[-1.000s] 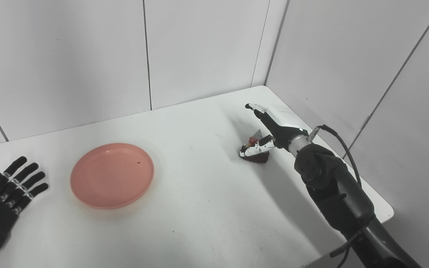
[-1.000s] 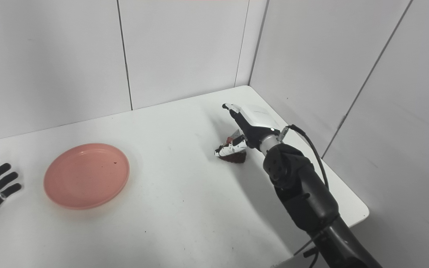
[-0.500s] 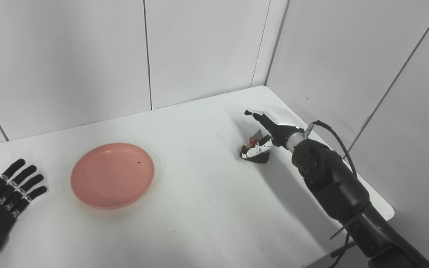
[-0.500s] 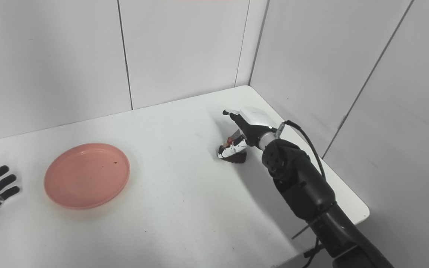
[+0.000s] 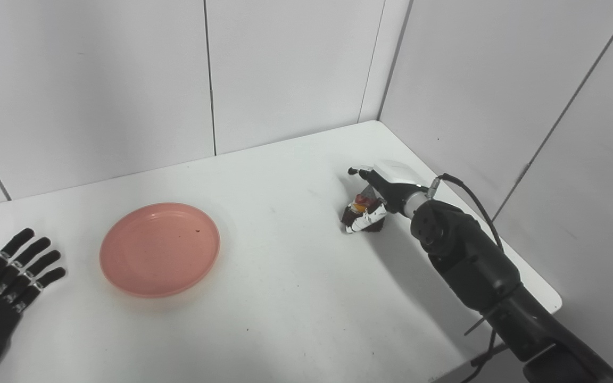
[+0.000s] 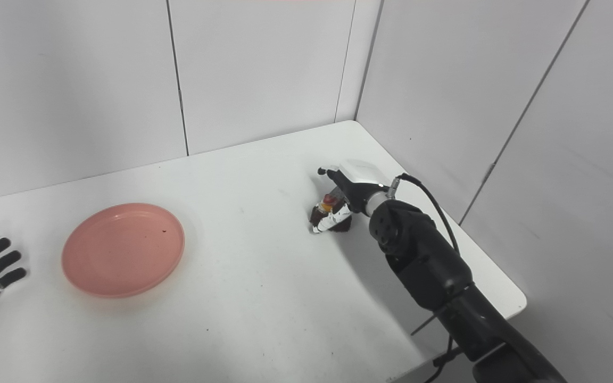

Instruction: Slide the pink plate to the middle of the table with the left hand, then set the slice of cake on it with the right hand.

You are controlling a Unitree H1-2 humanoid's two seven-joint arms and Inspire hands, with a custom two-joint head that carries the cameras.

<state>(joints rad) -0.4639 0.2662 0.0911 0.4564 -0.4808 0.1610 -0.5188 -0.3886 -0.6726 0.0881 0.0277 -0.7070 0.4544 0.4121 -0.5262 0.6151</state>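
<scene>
Resting on the white table [image 5: 296, 298] left of its middle, the pink plate [image 5: 159, 249] lies flat and empty apart from a small dark speck near its far rim. The slice of cake [image 5: 362, 211], dark brown with a red and yellow topping, sits well apart from it toward the table's right side, near the corner of the pale wall panels [image 5: 285, 69]. The right hand [image 5: 378, 194] reaches in over the slice, thumb low at its near side and fingers [image 5: 358, 172] reaching over its far side; whether they actually grip the cake cannot be told. The left hand [image 5: 0, 282] lies open at the table's left edge, fingers spread, holding nothing, clear of the plate.
</scene>
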